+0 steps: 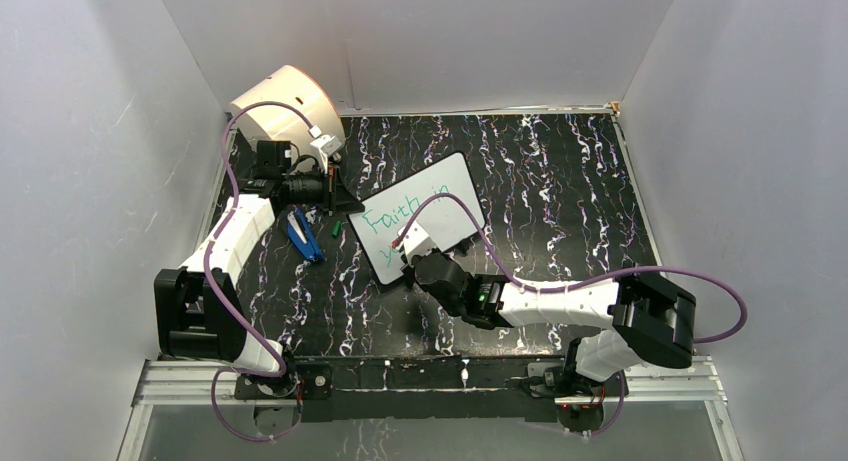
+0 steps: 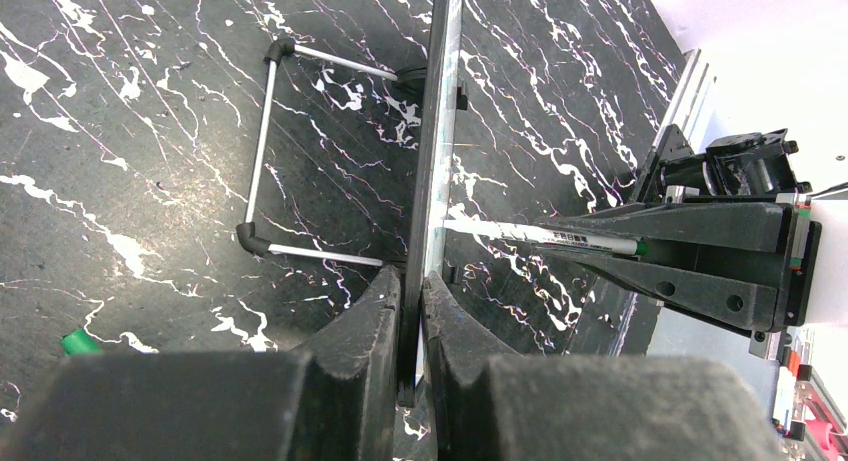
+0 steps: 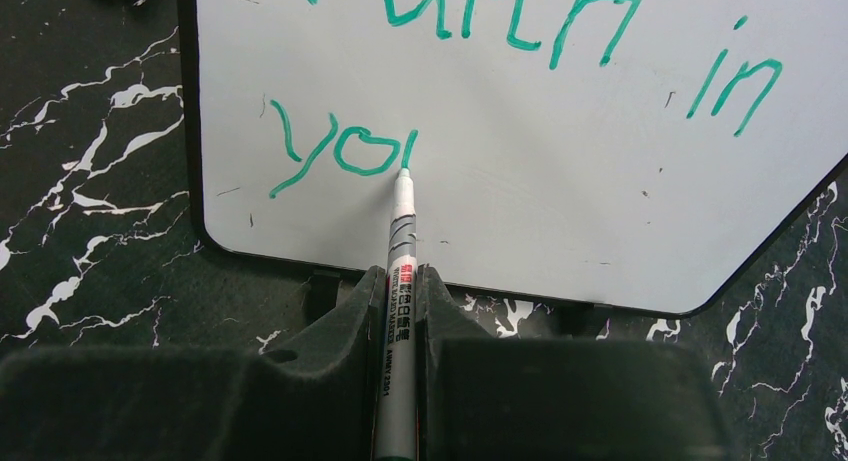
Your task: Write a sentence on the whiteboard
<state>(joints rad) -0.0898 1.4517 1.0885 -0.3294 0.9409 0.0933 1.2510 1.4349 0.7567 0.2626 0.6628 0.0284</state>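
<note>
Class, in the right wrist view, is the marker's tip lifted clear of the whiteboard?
No: the marker tip sits on the whiteboard, at a green stroke beside "yo".

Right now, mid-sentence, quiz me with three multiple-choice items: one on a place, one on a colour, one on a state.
1. Where is the marker tip? A) on the whiteboard, beside "yo"; B) on the table; C) in its cap.
2. What colour is the sentence? A) red; B) green; C) black.
3. The left gripper is: A) open, clear of everything; B) shut on the whiteboard's edge; C) holding the marker.
Answers: 1A, the right wrist view shows the tip touching the board after "yo". 2B, the strokes are green. 3B, its fingers pinch the board's edge.
</note>
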